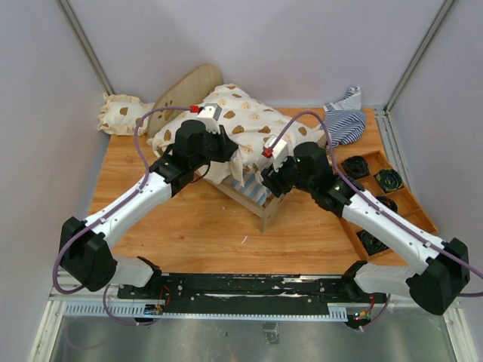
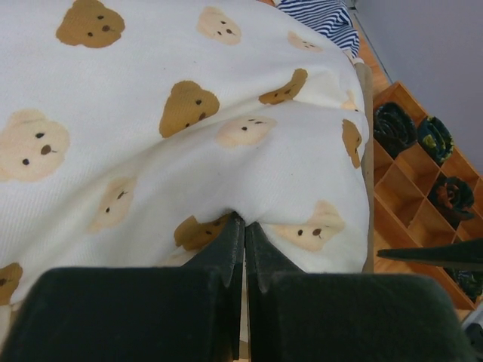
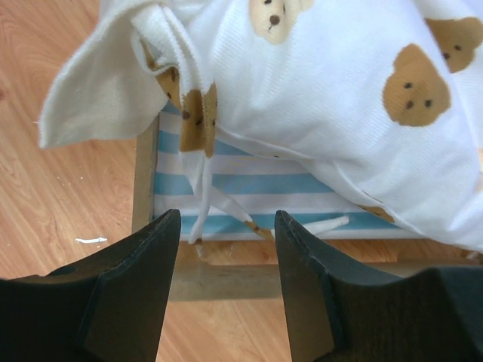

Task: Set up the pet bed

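The pet bed (image 1: pixel 268 213), a light-wood frame with a blue-and-white striped base (image 1: pixel 254 191), stands mid-table. Its rounded end board (image 1: pixel 189 89) shows at the back. A large cream bear-print cushion (image 1: pixel 249 124) lies over most of it. My left gripper (image 1: pixel 226 151) is shut on a pinched fold of the cushion (image 2: pixel 226 113), with the fingertips (image 2: pixel 232 226) at its near edge. My right gripper (image 1: pixel 266 183) is open and empty, over the bed's near right corner. The striped base (image 3: pixel 256 181) and the cushion's loose tie strings (image 3: pixel 202 181) show between its fingers.
A small bear-print pillow (image 1: pixel 119 113) lies at the back left. A striped cloth (image 1: pixel 345 117) lies at the back right. A compartmented wooden tray (image 1: pixel 411 202) with dark rolled items stands along the right edge, also in the left wrist view (image 2: pixel 400 188).
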You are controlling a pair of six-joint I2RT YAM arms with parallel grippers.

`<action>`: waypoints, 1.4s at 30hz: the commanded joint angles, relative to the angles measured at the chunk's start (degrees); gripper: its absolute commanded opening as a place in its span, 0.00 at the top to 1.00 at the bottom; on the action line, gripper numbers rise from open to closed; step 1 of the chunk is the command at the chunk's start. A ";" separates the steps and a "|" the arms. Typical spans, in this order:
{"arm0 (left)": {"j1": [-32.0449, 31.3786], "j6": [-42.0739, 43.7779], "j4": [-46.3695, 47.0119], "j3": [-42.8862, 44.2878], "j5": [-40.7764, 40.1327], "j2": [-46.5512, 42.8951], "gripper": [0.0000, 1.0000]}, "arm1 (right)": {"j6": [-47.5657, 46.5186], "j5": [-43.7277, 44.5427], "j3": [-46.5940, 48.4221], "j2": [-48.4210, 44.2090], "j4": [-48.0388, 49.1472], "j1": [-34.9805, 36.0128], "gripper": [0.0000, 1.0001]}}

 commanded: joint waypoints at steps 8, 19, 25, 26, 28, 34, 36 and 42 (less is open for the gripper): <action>2.19 -0.58 3.60 0.36 2.09 -0.68 1.00 | 4.45 0.08 2.04 6.55 4.77 1.35 0.90; 3.29 -0.91 5.14 -0.48 1.82 -0.62 1.00 | 19.14 -7.22 -0.13 -2.64 6.53 1.34 1.00; 3.29 -1.89 6.05 -0.79 2.82 0.08 1.00 | 24.26 -4.22 -9.83 -1.87 21.99 1.30 1.00; 3.29 -1.95 6.12 -0.93 2.83 0.12 1.00 | 24.14 -3.37 -10.66 -1.71 23.57 1.30 1.00; 3.29 -2.02 6.13 -0.93 2.74 0.22 1.00 | 21.93 -1.82 -10.35 -1.41 22.69 1.37 1.00; 3.29 -2.67 6.76 -1.26 2.88 0.13 1.00 | 10.93 4.85 -2.95 -1.62 5.88 1.52 1.00; 3.30 -2.87 7.21 -1.63 3.38 0.22 1.00 | 10.29 4.07 -3.16 -0.90 3.67 2.24 1.00; 3.29 -2.65 8.51 -3.09 4.30 -0.13 1.00 | 14.62 4.36 -9.56 2.97 7.11 3.93 1.00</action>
